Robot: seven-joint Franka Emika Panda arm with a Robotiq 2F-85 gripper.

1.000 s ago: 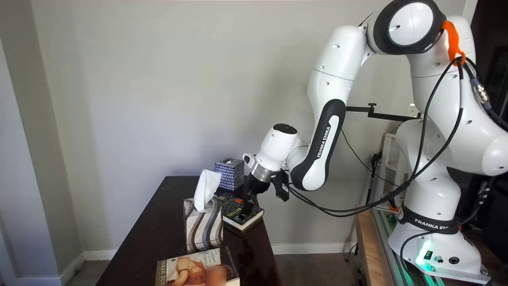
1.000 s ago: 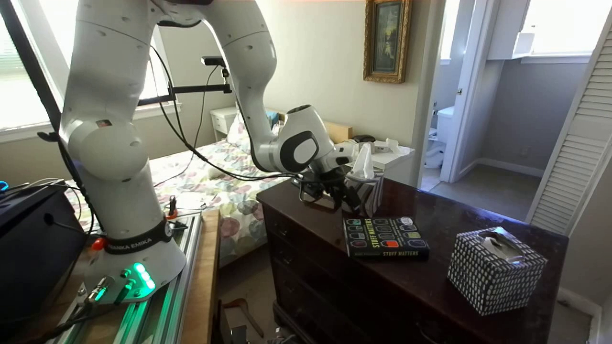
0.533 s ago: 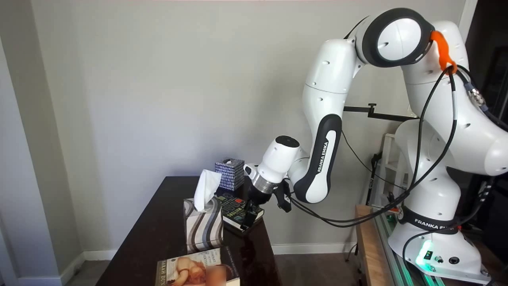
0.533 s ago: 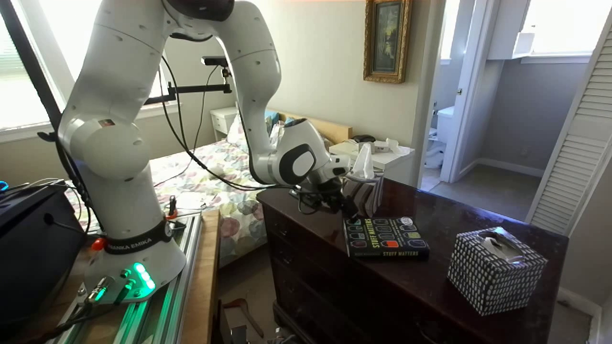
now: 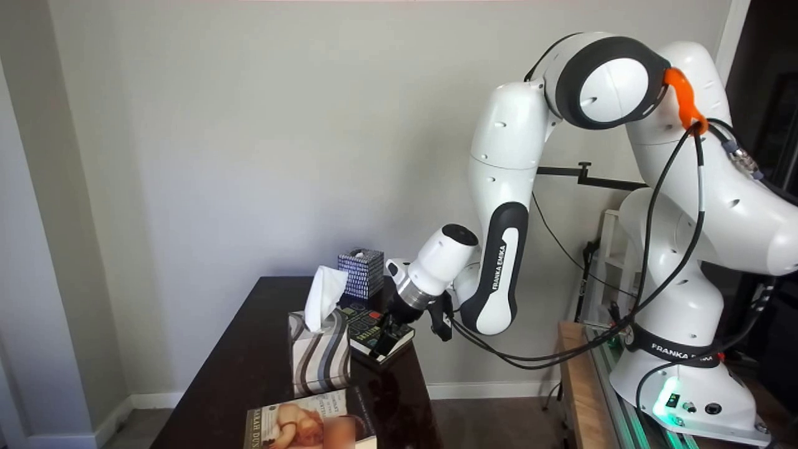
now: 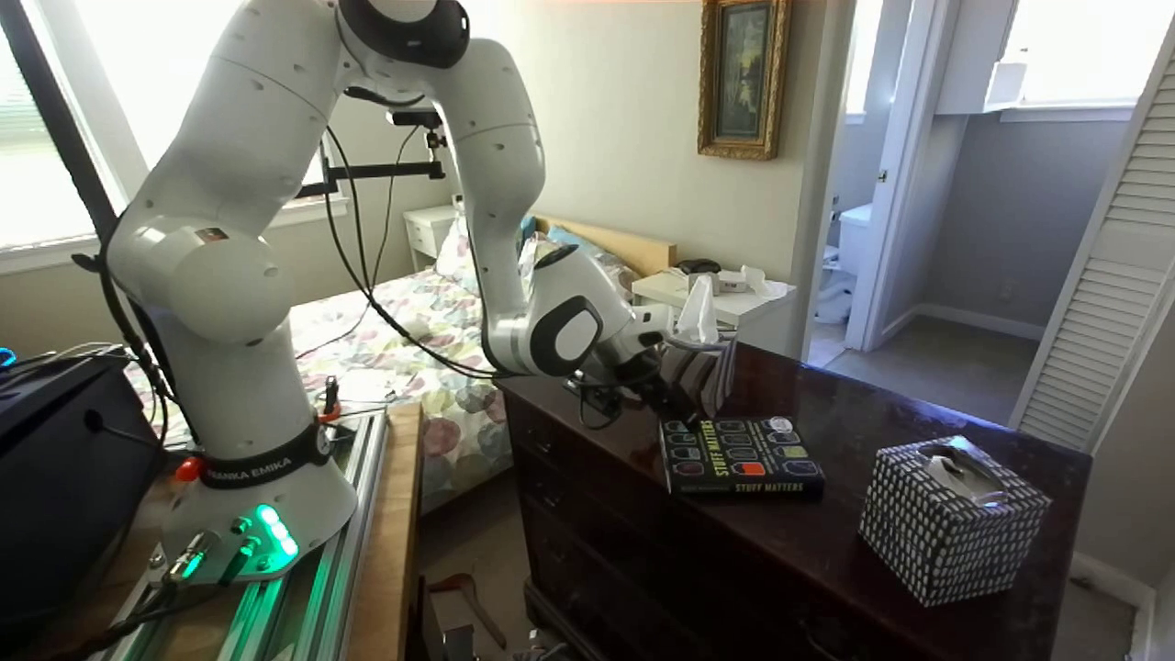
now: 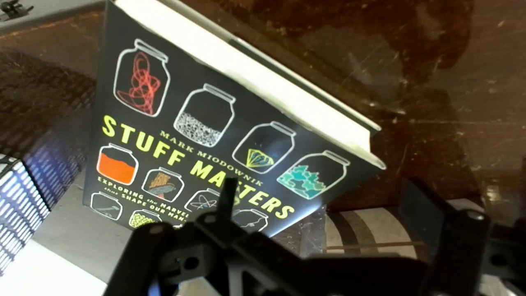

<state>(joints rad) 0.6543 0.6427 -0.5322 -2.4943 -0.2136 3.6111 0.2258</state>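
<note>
While the end effector [image 7: 319, 183] stands spread and empty at one end of the black book [image 7: 213, 137] on the dresser [image 6: 854, 404], too hard a descent could skid that book sideways.

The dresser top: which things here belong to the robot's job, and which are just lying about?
Apparently in the job:
Stuff Matters book, nearest the open pincer

Just lying about:
striped tissue box
dash-patterned tissue box
other book

Ext. views looked fr. opp. ends of dresser [image 6: 872, 395], mid-dist., twd wall [image 5: 218, 125] & bed [image 6: 441, 399]; both shared arm [image 6: 500, 138] & book [image 6: 748, 454]. Wrist view eyed it fr. above, v. close.
</note>
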